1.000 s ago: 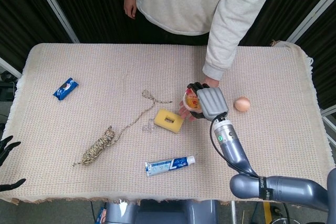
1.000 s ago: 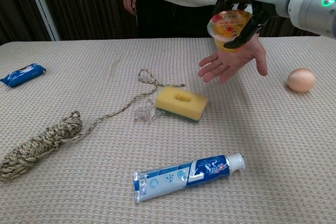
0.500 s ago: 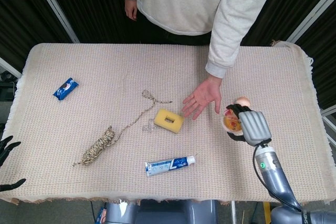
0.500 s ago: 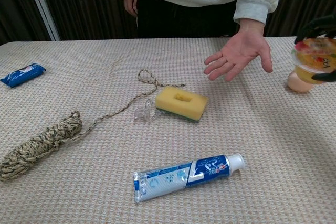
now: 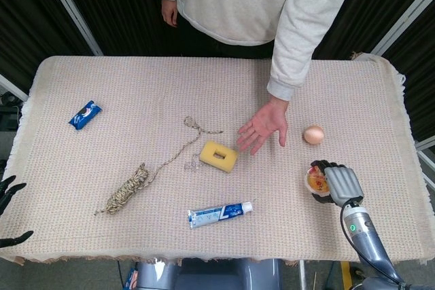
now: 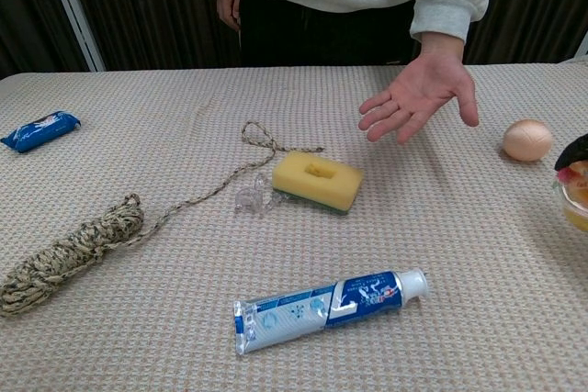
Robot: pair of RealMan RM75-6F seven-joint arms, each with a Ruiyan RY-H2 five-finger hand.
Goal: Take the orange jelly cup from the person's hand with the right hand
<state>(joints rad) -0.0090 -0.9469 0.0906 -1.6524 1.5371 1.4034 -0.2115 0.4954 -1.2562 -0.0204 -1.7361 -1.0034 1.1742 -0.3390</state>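
My right hand (image 5: 340,184) holds the orange jelly cup (image 5: 316,180) over the near right part of the table, fingers wrapped round it. In the chest view only a sliver of the jelly cup (image 6: 577,195) and dark fingertips (image 6: 571,151) show at the right edge. The person's hand (image 5: 264,125) hangs palm-up and bare over the table's middle, well apart from the cup. My left hand (image 5: 9,212) shows only as dark spread fingers at the far left edge, off the table, holding nothing.
An egg (image 5: 312,134) lies just beyond my right hand. A yellow sponge (image 5: 218,155), a small clear piece (image 5: 192,164), a toothpaste tube (image 5: 219,214), a coil of rope (image 5: 128,189) and a blue packet (image 5: 85,115) lie on the woven cloth (image 5: 102,86).
My right hand has carried the jelly cup off the person's palm, to the right and toward the near edge. The person's hand stays open, now bare.
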